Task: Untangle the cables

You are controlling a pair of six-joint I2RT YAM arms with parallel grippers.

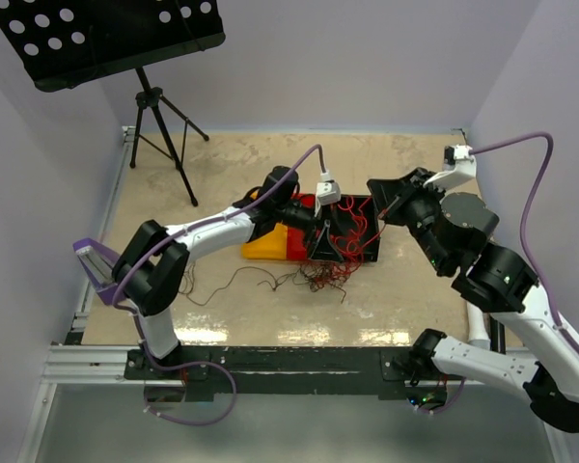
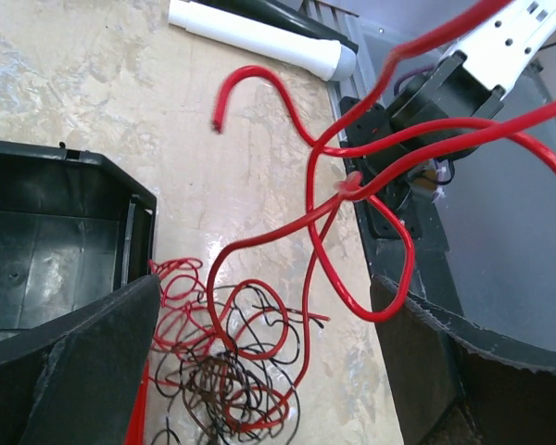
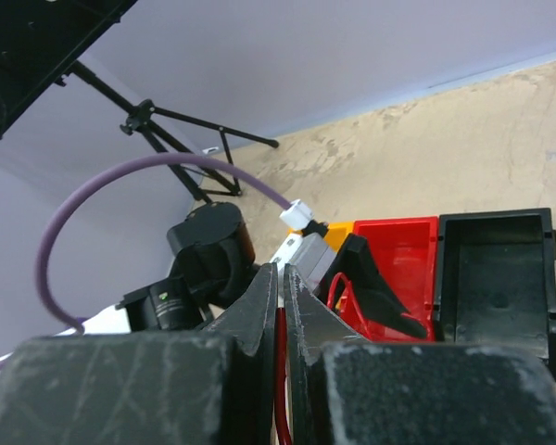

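Note:
The cables are thin red and dark wires. A tangle of them (image 2: 224, 371) lies on the table below my left gripper (image 2: 264, 283), whose jaws stand open and wide apart around raised loops of a red cable (image 2: 315, 232). That cable runs up to my right gripper (image 3: 280, 273), which is shut on it; the red strand (image 3: 280, 357) shows between its pressed fingers. From above, my left gripper (image 1: 320, 239) hovers over the bins, my right gripper (image 1: 379, 210) is just to its right, and red cables (image 1: 345, 236) hang between them. More dark cables (image 1: 241, 280) trail left on the table.
A yellow bin (image 1: 263, 248), a red bin (image 3: 398, 269) and a black bin (image 3: 496, 278) sit side by side mid-table. A tripod with a black perforated stand (image 1: 159, 125) is at the back left. A metal frame (image 1: 270, 362) edges the table's near side.

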